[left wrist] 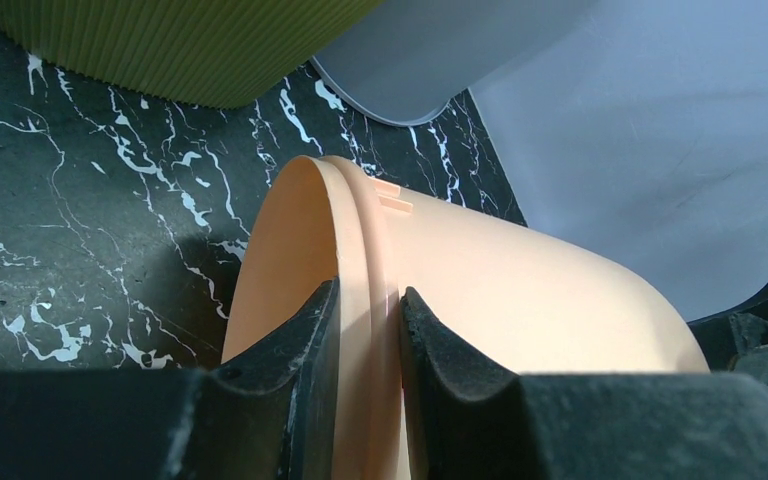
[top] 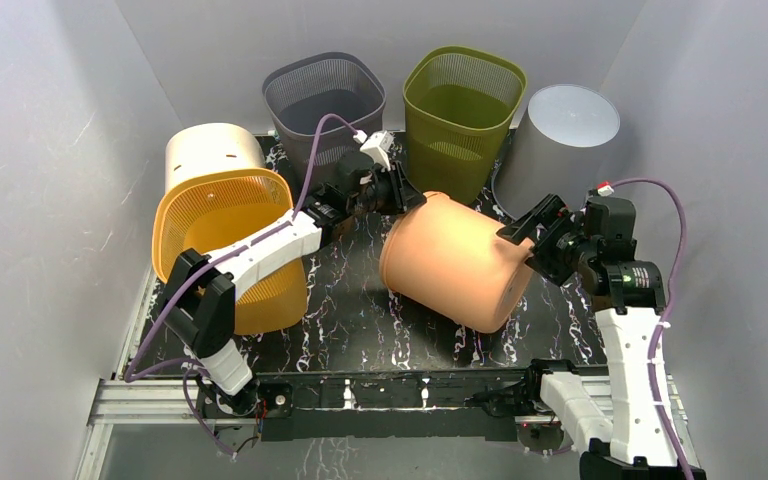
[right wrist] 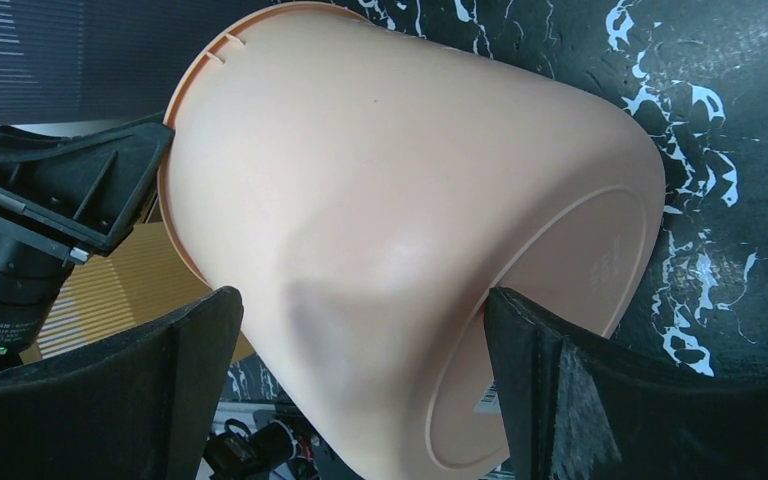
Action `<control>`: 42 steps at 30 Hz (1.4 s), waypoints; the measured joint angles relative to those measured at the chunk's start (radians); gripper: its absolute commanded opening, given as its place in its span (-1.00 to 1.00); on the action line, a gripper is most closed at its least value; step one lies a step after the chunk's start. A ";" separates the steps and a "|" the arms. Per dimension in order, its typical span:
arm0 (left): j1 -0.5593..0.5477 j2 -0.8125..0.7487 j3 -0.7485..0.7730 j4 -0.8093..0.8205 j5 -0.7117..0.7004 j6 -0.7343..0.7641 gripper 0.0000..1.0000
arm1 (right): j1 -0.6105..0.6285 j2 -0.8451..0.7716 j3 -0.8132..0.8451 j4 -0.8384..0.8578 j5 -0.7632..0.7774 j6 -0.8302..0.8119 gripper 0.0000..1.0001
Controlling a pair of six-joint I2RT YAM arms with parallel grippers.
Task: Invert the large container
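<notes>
Near middle of black marble table (top: 360, 325): big peach plastic bucket (top: 455, 262), tipped on side, open end facing back left. Left hand (left wrist: 370, 330) clenched on rim, one finger inside, one outside. Right hand (right wrist: 360, 310) spread wide at bottom end, not squeezing. Could slip from thin pinch, roll away. Could bump green slotted bin (top: 463, 115) close behind while turning. Needs slow turn.
</notes>
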 measured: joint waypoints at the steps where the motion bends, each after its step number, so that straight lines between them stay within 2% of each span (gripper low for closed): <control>1: 0.003 0.002 0.000 0.002 0.001 -0.004 -0.91 | 0.000 0.006 0.000 0.002 -0.004 0.001 0.78; 7: 0.032 0.005 -0.004 0.013 0.013 -0.016 -0.92 | 0.019 0.045 0.000 0.023 -0.030 0.008 0.78; 12: 0.060 0.005 -0.015 0.023 0.044 -0.015 -1.00 | 0.080 0.061 0.000 0.025 -0.031 0.010 0.78; 13: 0.065 0.005 -0.019 0.027 0.052 -0.018 -1.00 | 0.089 0.062 0.000 0.023 -0.017 -0.030 0.78; 20: 0.093 0.005 -0.031 0.057 0.080 -0.011 -1.00 | 0.160 0.084 0.013 -0.008 -0.040 0.172 0.78; 29: 0.094 0.005 -0.043 0.096 0.090 -0.050 -1.00 | 0.188 0.085 0.021 -0.055 -0.045 0.248 0.78; 31: 0.098 0.003 -0.051 0.107 0.090 -0.068 -1.00 | 0.192 0.086 0.030 -0.060 -0.045 0.249 0.92; 33: 0.106 0.000 -0.058 0.112 0.069 -0.072 -1.00 | 0.196 0.086 0.034 0.019 -0.040 0.241 0.93; 37: 0.165 -0.010 -0.089 0.090 0.016 -0.108 -1.00 | 0.198 0.098 0.071 0.282 -0.029 0.217 0.95; 42: 0.150 -0.019 -0.182 0.027 0.084 -0.153 -1.00 | 0.215 0.093 0.095 0.487 -0.055 0.204 0.96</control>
